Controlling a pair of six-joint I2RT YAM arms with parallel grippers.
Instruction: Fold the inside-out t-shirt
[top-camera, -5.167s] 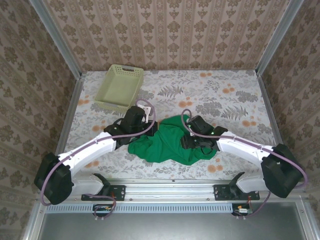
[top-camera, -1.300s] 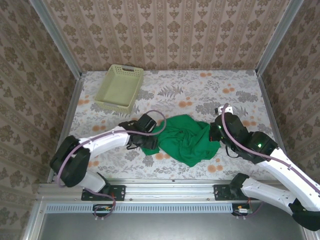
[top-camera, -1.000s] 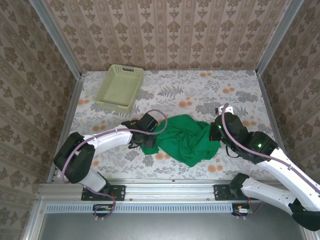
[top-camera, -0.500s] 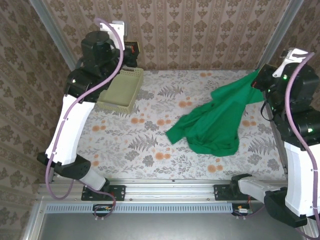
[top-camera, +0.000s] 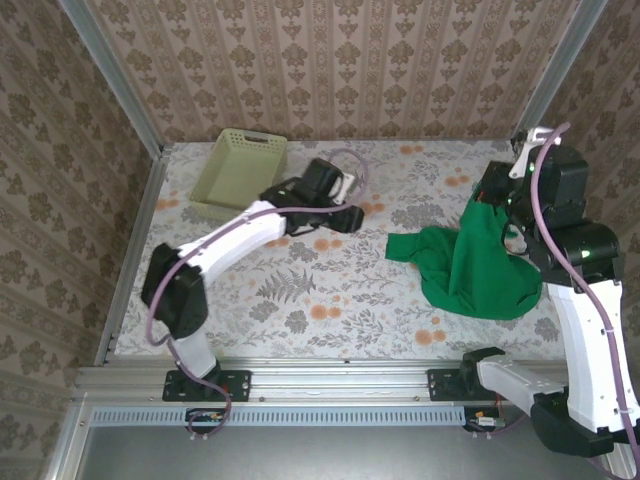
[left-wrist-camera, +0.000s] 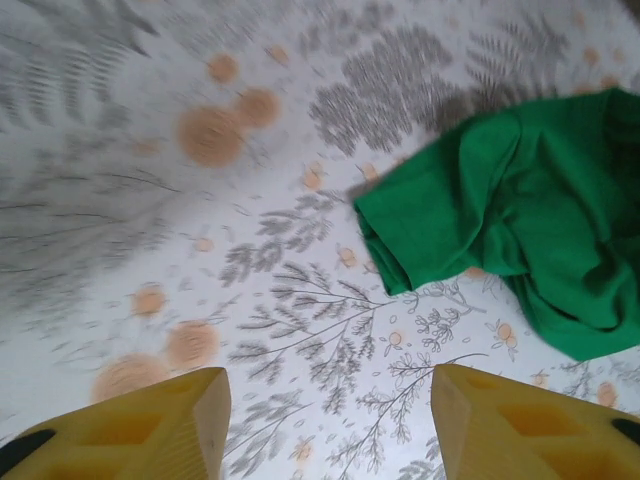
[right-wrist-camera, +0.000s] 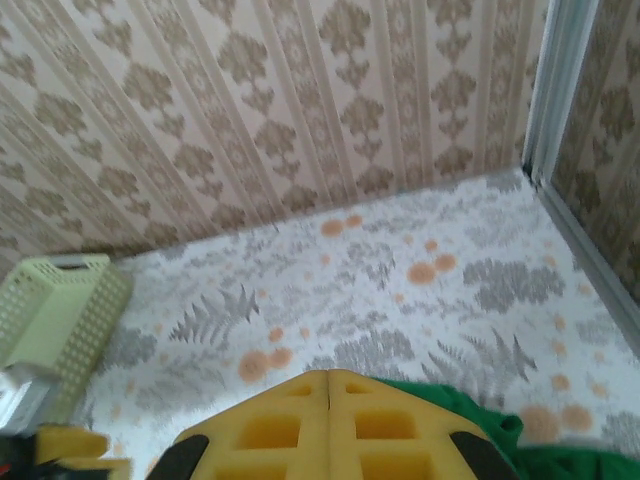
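- From above, my left gripper (top-camera: 352, 217) hangs over the table (top-camera: 300, 300) just right of the basket (top-camera: 240, 176), between the basket and the t-shirt (top-camera: 478, 278).
- Its wrist camera shows what the overhead view cannot: its yellow fingers (left-wrist-camera: 150, 430) stand wide apart. Between them is only flowered tabletop, and they hold nothing.
- The same camera catches the near end of the t-shirt (left-wrist-camera: 520, 200), a rolled green edge lying flat on the table.
- From above, my right gripper (top-camera: 492, 200) is raised far to the right of the basket. The green cloth climbs from a crumpled heap on the table up to it.
- The right wrist camera settles the grip: the fingers (right-wrist-camera: 290, 430) are pressed together with no gap, pinching the t-shirt (right-wrist-camera: 480, 425), which bunches just behind them.
- That view also shows the basket (right-wrist-camera: 50, 310) from the side, with its lattice wall close to the patterned back wall (right-wrist-camera: 300, 100).
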